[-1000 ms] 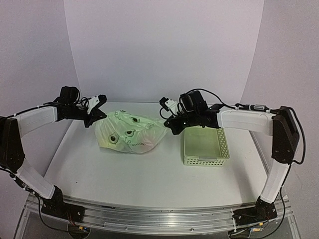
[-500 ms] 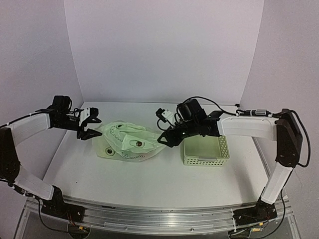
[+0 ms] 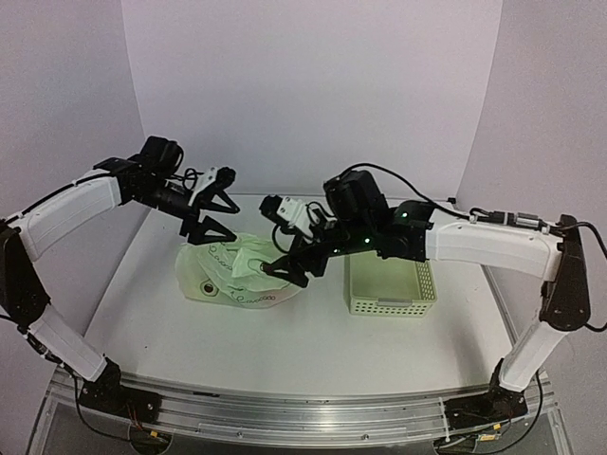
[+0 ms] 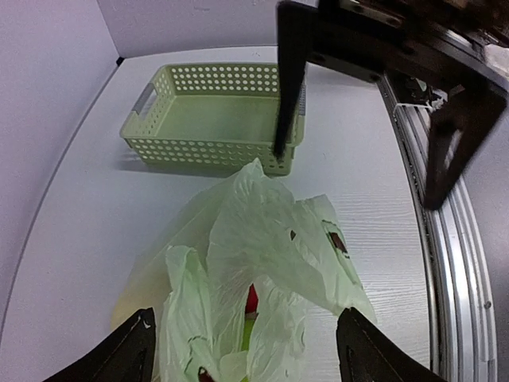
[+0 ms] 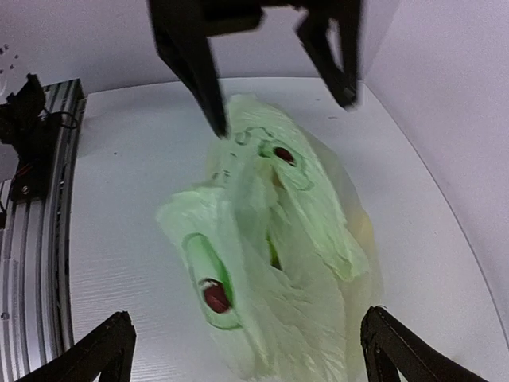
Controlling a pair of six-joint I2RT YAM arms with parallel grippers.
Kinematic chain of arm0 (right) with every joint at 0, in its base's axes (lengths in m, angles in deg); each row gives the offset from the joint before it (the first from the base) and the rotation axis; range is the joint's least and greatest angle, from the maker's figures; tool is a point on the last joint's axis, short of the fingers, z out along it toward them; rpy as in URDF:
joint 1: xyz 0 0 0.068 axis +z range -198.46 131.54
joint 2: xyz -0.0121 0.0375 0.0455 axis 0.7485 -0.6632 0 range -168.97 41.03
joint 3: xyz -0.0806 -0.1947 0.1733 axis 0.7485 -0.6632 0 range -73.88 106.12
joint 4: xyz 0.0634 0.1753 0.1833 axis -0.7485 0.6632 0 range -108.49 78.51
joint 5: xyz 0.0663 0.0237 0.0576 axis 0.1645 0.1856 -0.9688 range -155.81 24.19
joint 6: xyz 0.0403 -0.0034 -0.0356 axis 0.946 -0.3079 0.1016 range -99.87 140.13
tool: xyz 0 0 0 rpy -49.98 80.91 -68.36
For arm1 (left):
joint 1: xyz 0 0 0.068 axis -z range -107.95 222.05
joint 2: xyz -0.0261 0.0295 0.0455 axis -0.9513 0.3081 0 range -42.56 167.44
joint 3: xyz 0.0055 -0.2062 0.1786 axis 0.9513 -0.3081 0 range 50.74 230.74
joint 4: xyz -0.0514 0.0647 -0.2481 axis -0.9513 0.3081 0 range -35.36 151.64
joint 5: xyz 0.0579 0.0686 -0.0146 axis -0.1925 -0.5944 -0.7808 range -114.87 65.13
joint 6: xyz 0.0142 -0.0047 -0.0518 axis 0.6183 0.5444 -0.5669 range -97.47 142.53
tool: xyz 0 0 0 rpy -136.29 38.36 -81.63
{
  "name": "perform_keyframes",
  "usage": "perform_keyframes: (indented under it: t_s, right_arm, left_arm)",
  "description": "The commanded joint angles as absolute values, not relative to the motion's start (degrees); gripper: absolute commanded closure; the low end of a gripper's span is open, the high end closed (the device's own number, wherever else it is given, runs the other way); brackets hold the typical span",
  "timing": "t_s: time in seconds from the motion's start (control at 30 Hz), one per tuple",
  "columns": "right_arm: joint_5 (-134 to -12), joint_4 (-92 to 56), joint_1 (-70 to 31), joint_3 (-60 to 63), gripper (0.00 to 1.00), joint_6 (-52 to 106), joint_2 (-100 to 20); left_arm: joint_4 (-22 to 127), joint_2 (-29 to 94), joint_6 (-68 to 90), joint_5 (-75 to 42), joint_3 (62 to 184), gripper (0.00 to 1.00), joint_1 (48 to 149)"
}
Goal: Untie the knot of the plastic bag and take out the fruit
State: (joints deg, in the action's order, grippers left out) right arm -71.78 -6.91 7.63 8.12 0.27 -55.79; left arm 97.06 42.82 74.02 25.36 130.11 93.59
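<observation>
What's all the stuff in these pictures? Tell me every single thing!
plastic bag: one, pale green-white, crumpled on the table, left of the basket.
fruit: number hidden, a bit of red shows inside the bag.
basket: one, pale green with holes, right of the bag, nothing seen inside.
table: one, white, under everything.
rail: one, silver, along the near edge.
left gripper: one, black, open above the bag, holding nothing.
right gripper: one, black, open above the bag, holding nothing.
</observation>
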Motion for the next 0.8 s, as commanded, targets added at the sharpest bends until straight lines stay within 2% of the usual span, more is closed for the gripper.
perform_keyframes:
  t_s: [0.0, 0.13, 0.3, 0.37, 0.4, 0.47, 0.53, 0.57, 0.63, 0.77]
  right_arm:
    - [-72.2, -6.0, 10.8, 11.9, 0.03, -5.9, -63.0]
    - [-65.4, -7.0, 11.0, 17.6, 0.02, -5.9, -68.9]
    - [-58.6, -7.6, 11.0, 23.0, 0.06, -3.7, -73.8]
    - [-55.3, -7.9, 11.0, 23.8, 0.27, -2.1, -74.7]
    - [-54.0, -8.0, 11.0, 23.9, 0.43, -1.5, -74.9]
    - [-52.5, -8.0, 11.0, 23.4, 0.65, -0.3, -74.2]
    - [-53.0, -8.1, 11.0, 22.1, 0.81, 0.3, -72.6]
    - [-52.9, -8.0, 10.9, 21.3, 0.95, 0.7, -71.3]
    - [-52.1, -8.0, 10.5, 19.8, 1.00, 2.5, -69.1]
    - [-53.1, -8.4, 4.3, 20.5, 1.00, 15.7, -65.9]
  left_arm:
    - [90.8, 48.5, 59.2, 11.4, 133.3, 0.21, 96.9]
    - [90.8, 55.7, 58.2, 4.6, 136.9, 0.22, 97.4]
    - [93.8, 57.7, 63.3, 4.6, 136.0, 0.23, 99.6]
    - [94.4, 57.6, 64.7, 3.7, 134.9, 0.24, 100.2]
    - [94.5, 57.6, 65.0, 2.9, 134.4, 0.27, 100.3]
    - [94.6, 57.6, 65.2, 0.9, 134.2, 0.45, 100.3]
    - [94.8, 57.3, 65.2, -0.7, 134.5, 0.73, 100.2]
    - [94.4, 56.4, 65.0, -1.3, 134.5, 0.89, 100.1]
    - [91.1, 54.3, 63.5, -3.3, 133.8, 1.00, 99.7]
    - [77.2, 50.7, 56.5, -6.9, 134.3, 1.00, 95.6]
